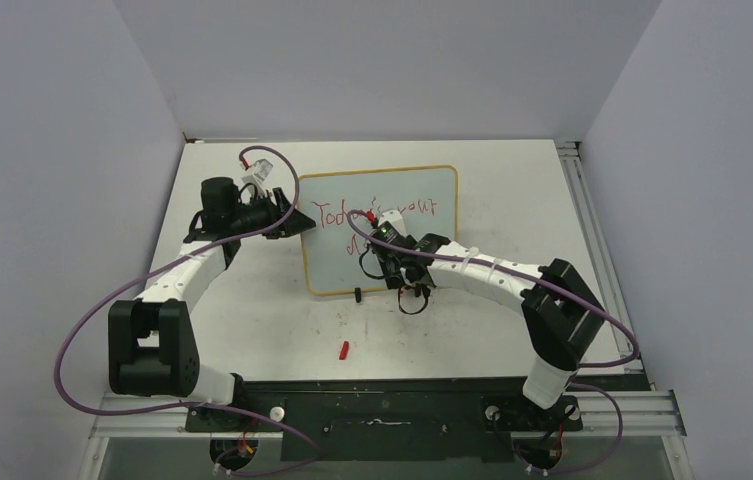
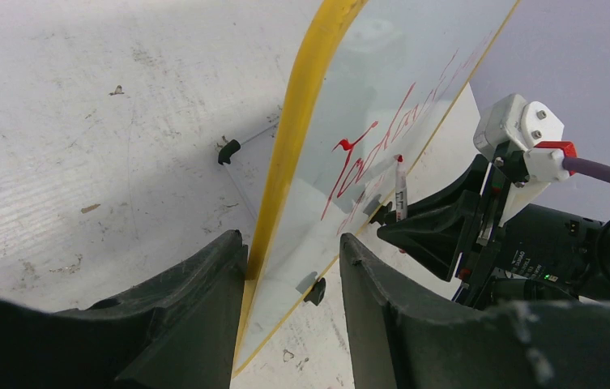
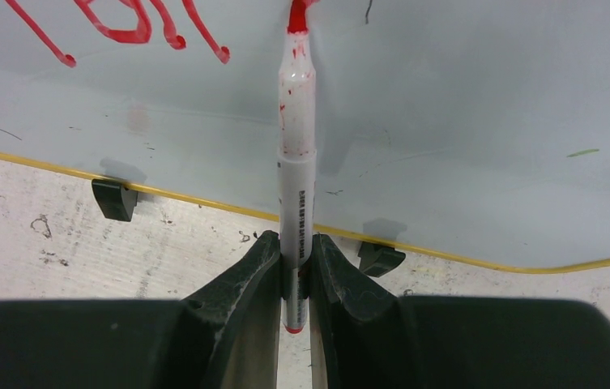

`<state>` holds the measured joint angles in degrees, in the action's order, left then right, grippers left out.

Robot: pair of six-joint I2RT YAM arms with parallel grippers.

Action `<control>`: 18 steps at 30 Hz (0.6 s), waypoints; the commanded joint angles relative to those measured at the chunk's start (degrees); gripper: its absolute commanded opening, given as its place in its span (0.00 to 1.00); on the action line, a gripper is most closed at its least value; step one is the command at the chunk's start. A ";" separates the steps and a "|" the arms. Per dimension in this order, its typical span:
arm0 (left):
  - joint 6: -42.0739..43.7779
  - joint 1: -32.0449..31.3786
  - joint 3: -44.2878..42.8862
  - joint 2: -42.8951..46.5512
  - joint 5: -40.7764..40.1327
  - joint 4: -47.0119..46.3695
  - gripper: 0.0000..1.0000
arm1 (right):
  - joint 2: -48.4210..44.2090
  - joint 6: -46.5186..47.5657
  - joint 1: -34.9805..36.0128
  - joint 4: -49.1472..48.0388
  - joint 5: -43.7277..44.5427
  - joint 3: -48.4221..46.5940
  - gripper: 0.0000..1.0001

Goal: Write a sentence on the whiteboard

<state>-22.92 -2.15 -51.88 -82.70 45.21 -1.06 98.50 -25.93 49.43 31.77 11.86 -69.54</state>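
Observation:
The whiteboard [image 1: 337,265] with its yellow frame stands tilted on black clip feet [image 1: 358,294] at the table's middle. The sentence [image 1: 337,214] is in thin red handwriting, two lines, "Today's your" on top and a started word below. My left gripper [image 1: 287,216] straddles the board's left edge [image 2: 285,162]; its jaws stand well apart, with the left finger [image 2: 220,275] against the frame. My right gripper [image 1: 380,240] is shut on a white red-tipped marker [image 3: 297,186], whose tip touches the board [image 3: 463,121] at the second line. The red writing [image 3: 123,28] shows at upper left in the right wrist view.
A small red marker cap [image 1: 345,350] lies on the table in front of the board. Purple cables loop off both arms. Grey walls close in the table on three sides. A metal rail [image 1: 592,230] runs along the right edge.

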 commanded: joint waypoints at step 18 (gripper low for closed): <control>-0.29 -0.48 -0.55 2.10 2.66 -2.37 0.44 | 2.78 -1.49 3.04 -2.47 -2.94 0.50 0.05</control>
<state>-22.92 -2.15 -51.88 -82.70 45.23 -1.06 100.09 -26.39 51.24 31.27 9.52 -69.52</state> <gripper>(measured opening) 0.438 0.158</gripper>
